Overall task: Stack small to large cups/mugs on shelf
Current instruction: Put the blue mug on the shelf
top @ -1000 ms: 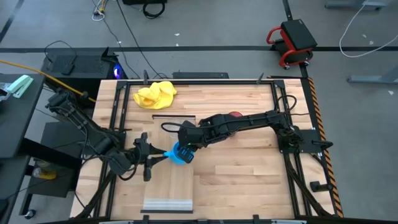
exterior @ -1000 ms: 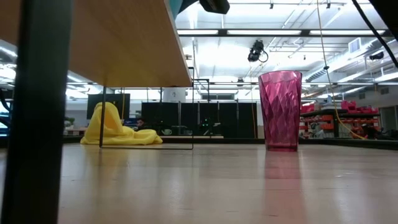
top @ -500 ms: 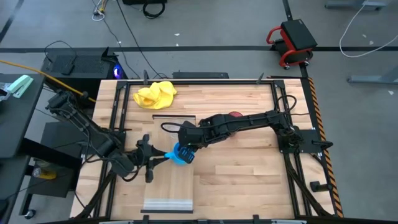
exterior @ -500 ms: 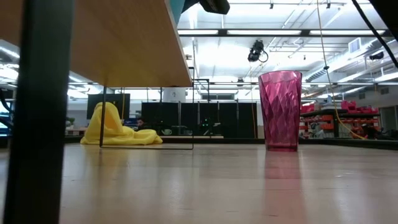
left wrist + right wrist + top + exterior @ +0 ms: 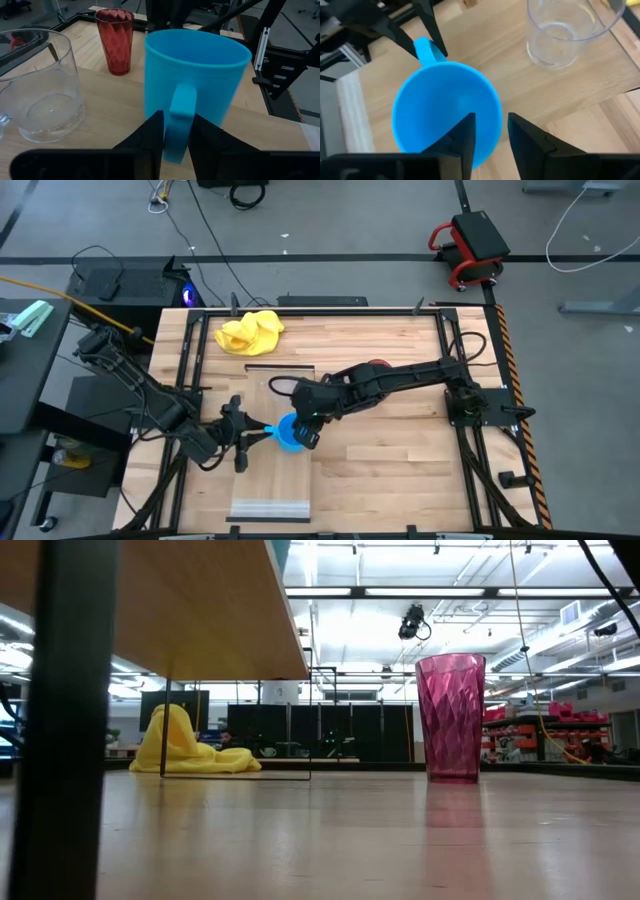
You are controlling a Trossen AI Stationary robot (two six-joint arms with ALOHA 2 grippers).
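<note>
**Handover of the blue mug on the shelf**

Left end effector (image 5: 175, 137) clamps the blue mug's (image 5: 197, 75) handle; right end effector (image 5: 490, 132) straddles its rim, fingers parted. The mug stands on the shelf (image 5: 285, 480) beside the clear cup (image 5: 40, 90). Advice: steady the mug before withdrawing.

Red cup (image 5: 377, 366) mostly behind right arm

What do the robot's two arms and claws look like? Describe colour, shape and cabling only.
Both arms are black, slim and jointed, with black cables looped beside them. The left claw and right claw each end in two flat, tapering black fingers. No markings are visible.
</note>
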